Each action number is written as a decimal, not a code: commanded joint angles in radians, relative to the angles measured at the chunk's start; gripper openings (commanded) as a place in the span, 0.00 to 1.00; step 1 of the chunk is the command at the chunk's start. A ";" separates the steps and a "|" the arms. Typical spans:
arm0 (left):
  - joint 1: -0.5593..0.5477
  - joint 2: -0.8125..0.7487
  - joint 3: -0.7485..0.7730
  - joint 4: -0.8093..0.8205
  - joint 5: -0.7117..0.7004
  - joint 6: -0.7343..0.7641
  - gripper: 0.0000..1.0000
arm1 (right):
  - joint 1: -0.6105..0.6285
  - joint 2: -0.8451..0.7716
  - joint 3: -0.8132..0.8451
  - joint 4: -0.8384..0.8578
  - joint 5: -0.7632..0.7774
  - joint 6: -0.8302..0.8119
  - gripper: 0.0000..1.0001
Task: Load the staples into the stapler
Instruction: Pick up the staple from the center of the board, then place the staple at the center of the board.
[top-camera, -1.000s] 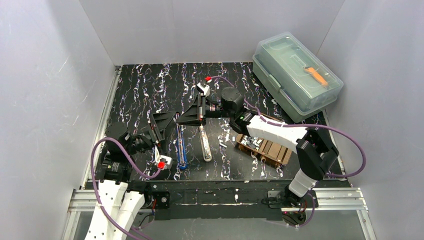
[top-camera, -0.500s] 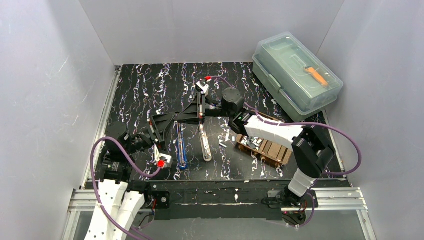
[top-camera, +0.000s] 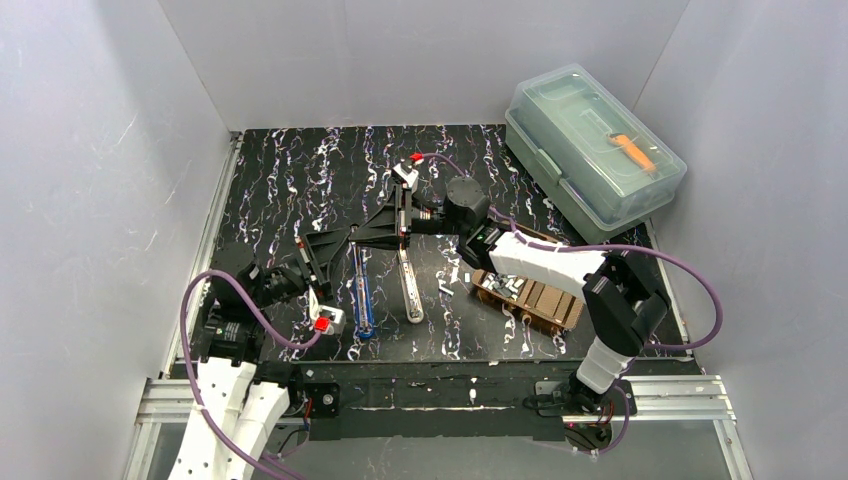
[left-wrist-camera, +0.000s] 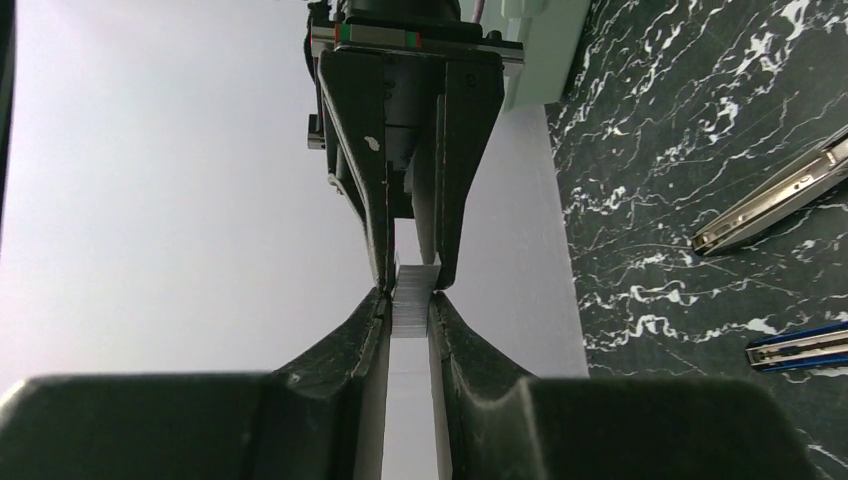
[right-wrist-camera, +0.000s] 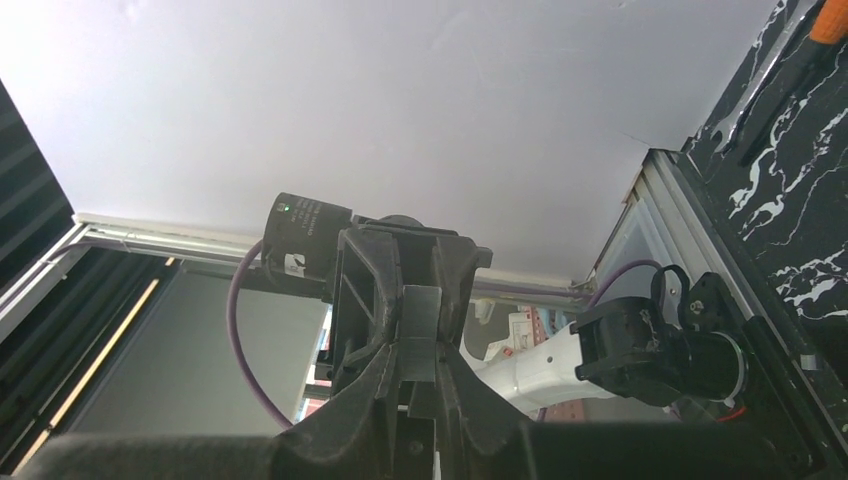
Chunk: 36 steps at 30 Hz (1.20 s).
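Left hand (left-wrist-camera: 409, 297) newly tight on staples (left-wrist-camera: 411, 312)

Bright even light, soft shadows, blurred foreground

lidded clear box (top-camera: 595, 150); black marbled table (top-camera: 290, 190)

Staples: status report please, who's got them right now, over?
Left gripper and right gripper both shut on one strip, off the table. Stapler lies open beneath. Staples seen between.
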 joint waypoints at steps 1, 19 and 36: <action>-0.006 0.016 0.034 -0.029 0.017 -0.030 0.01 | 0.008 -0.005 -0.017 0.015 -0.015 -0.026 0.28; -0.007 0.070 0.094 -0.362 0.029 0.103 0.00 | -0.154 -0.170 -0.023 -0.314 -0.036 -0.242 0.67; -0.397 0.489 0.134 -0.745 -0.240 0.700 0.00 | -0.290 -0.355 -0.016 -0.975 0.237 -0.670 0.70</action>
